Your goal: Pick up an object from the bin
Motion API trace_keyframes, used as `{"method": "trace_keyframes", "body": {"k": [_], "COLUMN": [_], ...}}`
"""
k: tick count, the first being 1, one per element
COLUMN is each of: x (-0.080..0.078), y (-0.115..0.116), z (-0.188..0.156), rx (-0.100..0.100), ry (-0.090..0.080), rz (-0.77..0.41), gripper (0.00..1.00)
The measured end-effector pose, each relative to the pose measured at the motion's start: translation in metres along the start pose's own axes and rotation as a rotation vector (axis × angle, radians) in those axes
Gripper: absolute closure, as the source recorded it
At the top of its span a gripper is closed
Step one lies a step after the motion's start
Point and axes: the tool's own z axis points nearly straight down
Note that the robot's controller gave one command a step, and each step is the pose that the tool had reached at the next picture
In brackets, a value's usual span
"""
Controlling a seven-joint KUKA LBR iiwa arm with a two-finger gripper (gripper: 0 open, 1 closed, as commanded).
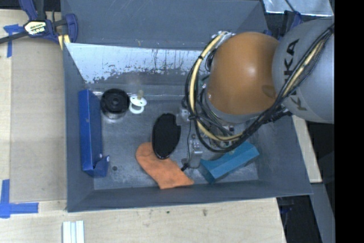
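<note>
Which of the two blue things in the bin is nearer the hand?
The chunky blue block at lower right, just beside the hand; the long blue bar lies far off along the left wall of the bin.

Bin (170, 68) holds blue bar (85, 128), black oval (165, 135), orange cloth (162, 171).

The pincer (191, 156) is largely covered by the robot's orange domed wrist cover (242, 74) and cables, so little of it can be made out. The upper edge of the blue rectangular block (230, 162), just beside the pincer, is hidden under the wrist. The orange crumpled cloth (165, 172) on the pincer's other side is partly overlapped by a black oval object (165, 135). A small white item (137, 103), well beyond that, cannot be identified.
</note>
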Motion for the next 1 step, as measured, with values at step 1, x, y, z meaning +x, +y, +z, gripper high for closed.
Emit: {"method": "trace_keyframes", "body": {"k": [1], "x": [0.0000], "y": [0.0000], "z": [0.0000], "rx": [0.000], "ry": [0.000], "rz": [0.000], "gripper": [0.00]}}
